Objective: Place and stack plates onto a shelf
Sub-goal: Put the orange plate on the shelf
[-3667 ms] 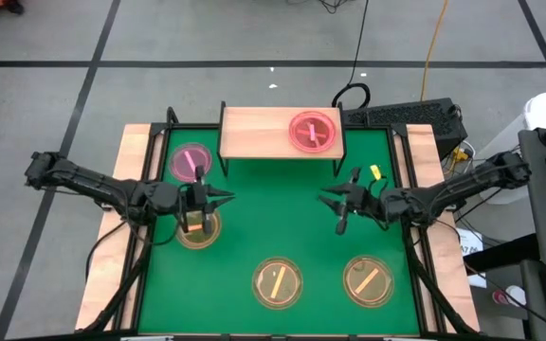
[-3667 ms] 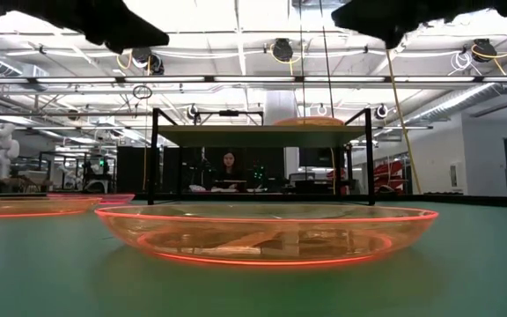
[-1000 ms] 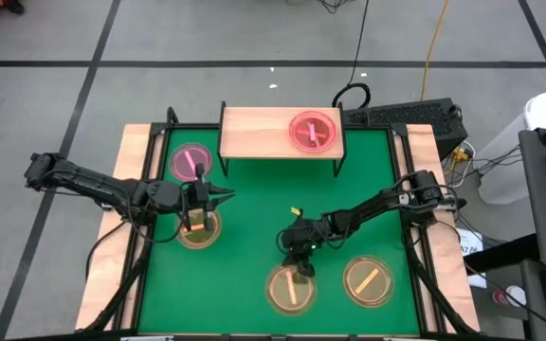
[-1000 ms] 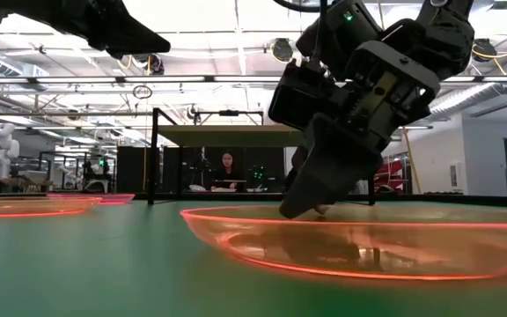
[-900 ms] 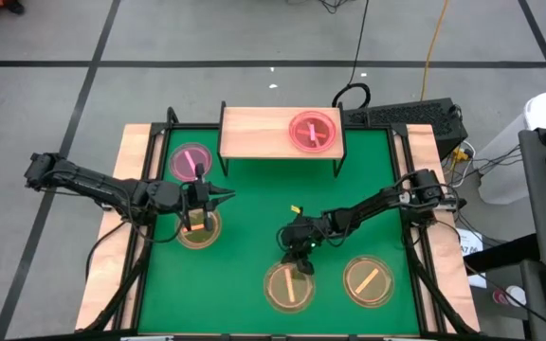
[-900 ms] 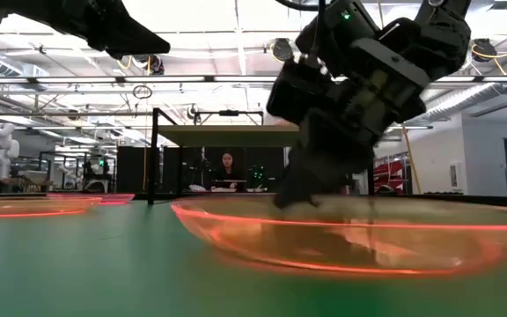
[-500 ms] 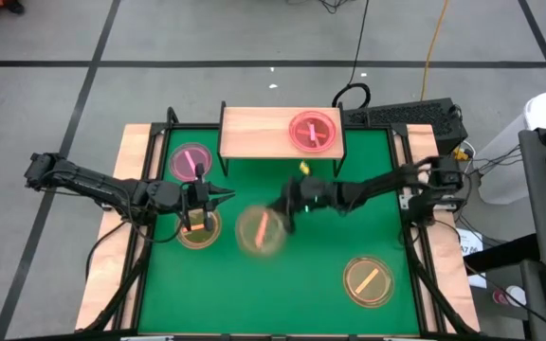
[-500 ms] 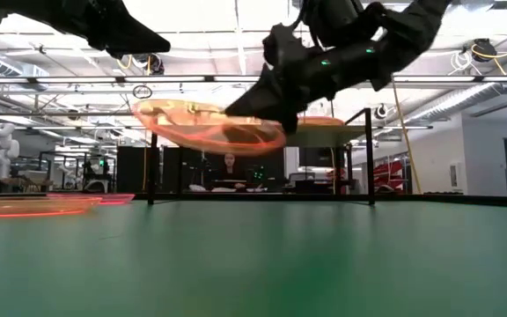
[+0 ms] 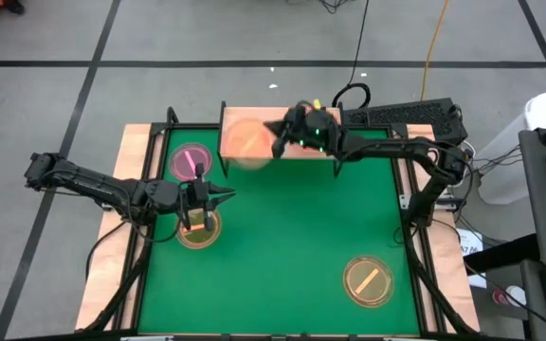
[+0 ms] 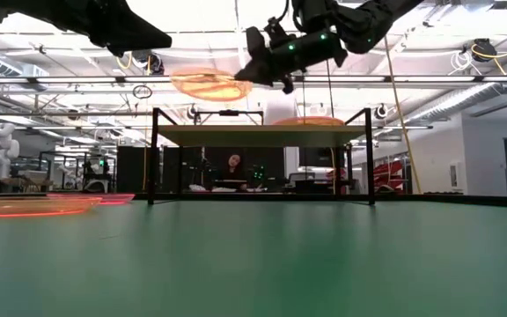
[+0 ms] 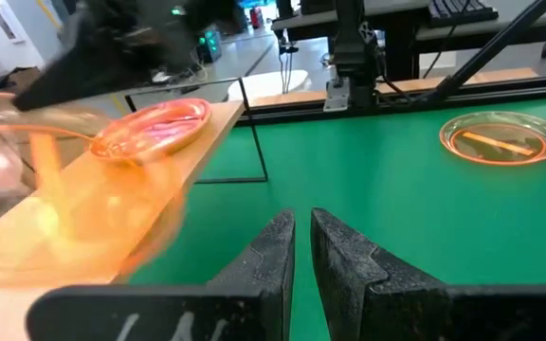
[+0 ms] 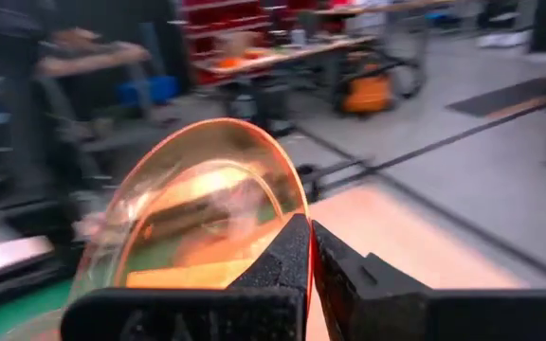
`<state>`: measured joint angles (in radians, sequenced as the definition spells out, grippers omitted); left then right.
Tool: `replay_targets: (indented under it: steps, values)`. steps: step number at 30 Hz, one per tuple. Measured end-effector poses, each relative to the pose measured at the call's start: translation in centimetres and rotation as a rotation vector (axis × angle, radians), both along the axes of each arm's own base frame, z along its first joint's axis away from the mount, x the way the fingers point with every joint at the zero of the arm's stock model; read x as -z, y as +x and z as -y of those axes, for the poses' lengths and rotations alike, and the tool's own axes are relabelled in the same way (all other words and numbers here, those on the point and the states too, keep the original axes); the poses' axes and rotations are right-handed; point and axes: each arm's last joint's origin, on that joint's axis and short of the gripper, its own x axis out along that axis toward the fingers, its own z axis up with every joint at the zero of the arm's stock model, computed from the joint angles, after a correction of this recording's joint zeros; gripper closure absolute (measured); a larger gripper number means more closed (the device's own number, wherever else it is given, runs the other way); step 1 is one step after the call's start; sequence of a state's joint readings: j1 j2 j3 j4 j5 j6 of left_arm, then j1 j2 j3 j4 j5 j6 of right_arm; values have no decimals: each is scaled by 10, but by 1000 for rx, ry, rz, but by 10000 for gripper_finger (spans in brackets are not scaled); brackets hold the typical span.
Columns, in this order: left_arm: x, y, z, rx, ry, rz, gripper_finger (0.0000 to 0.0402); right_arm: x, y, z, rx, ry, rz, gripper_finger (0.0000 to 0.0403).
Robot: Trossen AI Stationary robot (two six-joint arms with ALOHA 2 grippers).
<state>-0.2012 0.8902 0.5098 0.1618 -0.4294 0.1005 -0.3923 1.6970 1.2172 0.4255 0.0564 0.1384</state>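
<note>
My right gripper (image 9: 276, 142) is shut on an amber plate (image 9: 246, 142) and hovers over the left half of the light-wood shelf (image 9: 325, 147). In the low view the plate (image 10: 208, 85) floats above the shelf board (image 10: 236, 135). A pink plate (image 11: 154, 128) lies flat on the shelf's right half; in the high view my right arm covers it. My left gripper (image 9: 224, 197) is slightly open and waits at the mat's left, above another amber plate (image 9: 198, 230). My right gripper pinches the amber plate's rim (image 12: 293, 206) between its two fingers, at the edge nearest the wrist. The fingers come nearly level from the table's right. The plate is lifted clear above the shelf's left half, roughly level, sticking out beyond the fingertips.
A pink plate (image 9: 191, 161) lies on the green mat (image 9: 282, 227) left of the shelf. One amber plate (image 9: 368, 280) lies near the mat's near right corner. The shelf's black legs (image 10: 154, 157) stand at the mat's far edge. A keyboard (image 9: 406, 116) sits beyond the table.
My right gripper, shut on the rim of the amber plate at the mat's near middle, has lifted it clear. It has carried it up and toward the far edge, to above the shelf's left half. The plate went from lying flat on the mat to hanging in the air.
</note>
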Motion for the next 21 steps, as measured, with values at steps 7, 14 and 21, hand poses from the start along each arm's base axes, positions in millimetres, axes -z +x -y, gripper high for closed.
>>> replay_targets:
  steps: [7,14,21]
  values:
    - [0,0,0,3,17,-4,355,21,-10,49,161,13,-66,403]
    - [0,0,0,4,17,-2,355,57,-3,64,143,92,-102,403]
    - [0,0,0,4,17,-3,355,59,2,62,128,55,-86,402]
